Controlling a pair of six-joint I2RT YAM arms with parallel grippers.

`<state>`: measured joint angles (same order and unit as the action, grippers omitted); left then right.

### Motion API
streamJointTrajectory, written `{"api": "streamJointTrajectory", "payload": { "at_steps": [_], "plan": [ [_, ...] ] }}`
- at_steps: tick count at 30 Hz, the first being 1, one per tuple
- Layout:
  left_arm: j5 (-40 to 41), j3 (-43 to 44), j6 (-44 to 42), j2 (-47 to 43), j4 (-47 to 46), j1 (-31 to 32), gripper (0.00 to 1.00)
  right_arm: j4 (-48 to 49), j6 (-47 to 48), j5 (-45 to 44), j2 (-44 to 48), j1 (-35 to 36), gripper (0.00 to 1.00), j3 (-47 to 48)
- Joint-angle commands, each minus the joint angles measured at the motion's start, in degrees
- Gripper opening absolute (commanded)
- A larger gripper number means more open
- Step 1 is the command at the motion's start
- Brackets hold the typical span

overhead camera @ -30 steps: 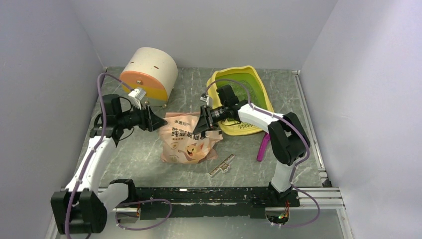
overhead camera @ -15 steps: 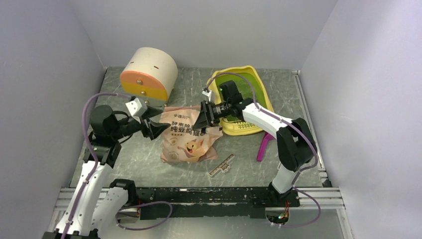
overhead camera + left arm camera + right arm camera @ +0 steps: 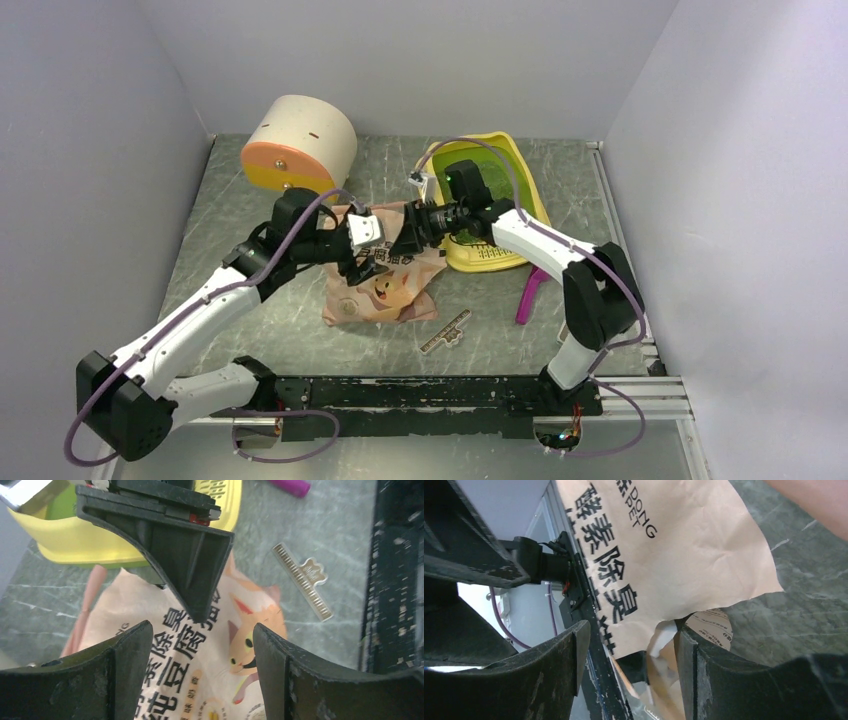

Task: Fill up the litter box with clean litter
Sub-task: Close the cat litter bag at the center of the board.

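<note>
Litter box (image 3: 486, 261) lies behind right gripper (image 3: 408, 240) and left gripper (image 3: 352, 264) (both spread wide, empty) over bag (image 3: 385, 296).

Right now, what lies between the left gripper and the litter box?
The right gripper, over the top of the pink bag. The left wrist view shows it best: beyond the left gripper, before the litter box.

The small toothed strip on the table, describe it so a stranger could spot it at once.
Start at the pink cat-print bag in the middle of the table. Just off its near right corner lies the strip. It is the only thin, pale, comb-like piece; the scoop handle further right is magenta.
</note>
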<state>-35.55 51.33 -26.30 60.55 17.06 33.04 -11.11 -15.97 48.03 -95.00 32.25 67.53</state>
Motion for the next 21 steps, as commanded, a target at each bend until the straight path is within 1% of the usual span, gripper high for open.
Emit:
{"api": "streamJointTrajectory", "payload": {
  "at_steps": [1,4,7,10,16,21],
  "plan": [
    [6.99,3.29,-10.9,1.27,5.12,0.98,0.78,-2.72,1.03,2.86,-3.9,-0.21,0.65,2.89],
    [8.43,2.3,-16.41,0.62,6.86,0.98,0.8,-3.38,1.33,4.54,-4.96,-0.25,0.65,2.99],
    [9.85,2.03,-18.83,1.16,8.76,0.98,0.82,-4.06,2.4,5.62,-4.93,-0.22,0.65,2.7],
    [10.66,3.34,-20.53,3.63,12.8,0.98,0.82,-5.39,4.0,7.37,-4.65,-0.27,0.64,2.54],
    [9.65,7.04,-24.54,10.45,22.89,0.98,0.81,-7.21,6.51,10.91,-4.15,-0.2,0.64,2.42],
    [11.29,6.58,-23.93,11.25,22.71,0.98,0.77,-7.33,7.47,11.55,-2.89,-0.2,0.64,1.29]
  ]
}}
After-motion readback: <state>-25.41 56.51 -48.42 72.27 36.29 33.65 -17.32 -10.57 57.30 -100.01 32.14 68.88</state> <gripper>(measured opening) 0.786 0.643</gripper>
